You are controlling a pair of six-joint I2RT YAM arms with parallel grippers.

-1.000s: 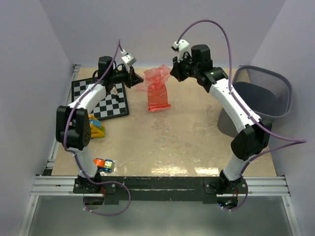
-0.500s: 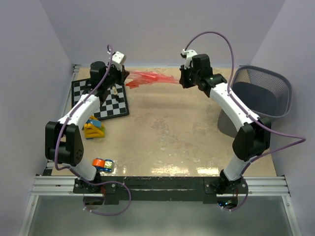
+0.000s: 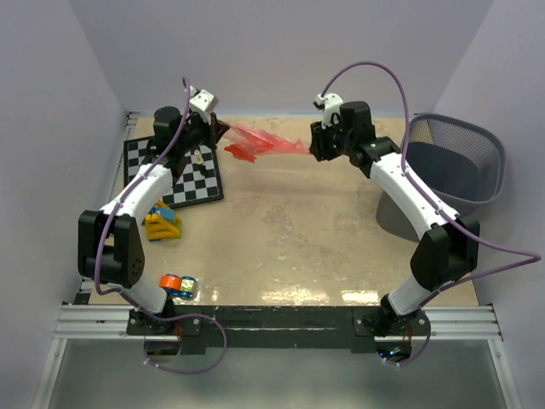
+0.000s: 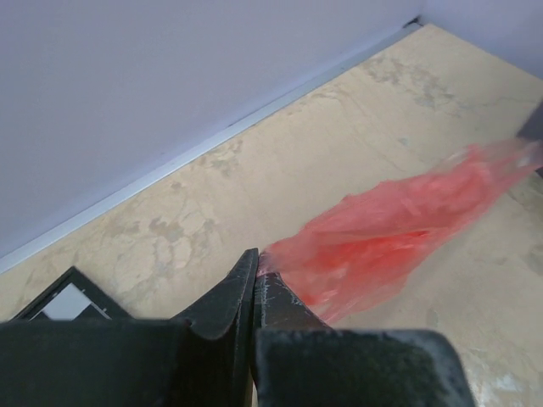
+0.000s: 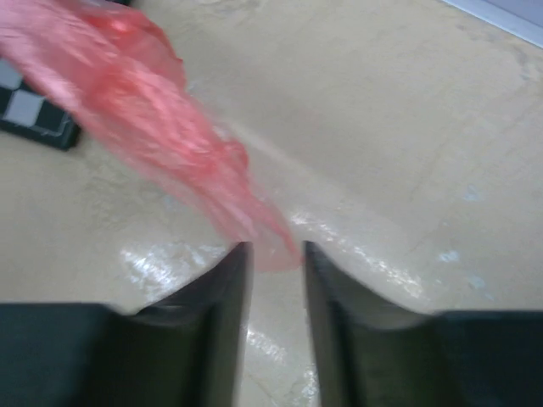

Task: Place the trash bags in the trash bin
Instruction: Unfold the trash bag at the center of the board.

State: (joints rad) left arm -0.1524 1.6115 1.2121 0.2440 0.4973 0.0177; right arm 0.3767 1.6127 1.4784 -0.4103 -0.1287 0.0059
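The red-orange trash bag hangs stretched out above the back of the table between the two arms. My left gripper is shut on its left end; the left wrist view shows the film pinched at the closed tips. My right gripper is at the bag's right end with its jaws parted. In the right wrist view the bag's blurred tip lies loose between the open fingers. The dark wire-mesh trash bin stands at the right edge, beyond the right arm.
A chessboard lies at the back left, under the left arm. A yellow toy and a small blue-orange car sit near the left edge. Walls close in the back and both sides.
The bag went from hanging upright at centre to being pulled out sideways towards the left. The right jaws have now parted off its end, and the right arm has shifted slightly right.
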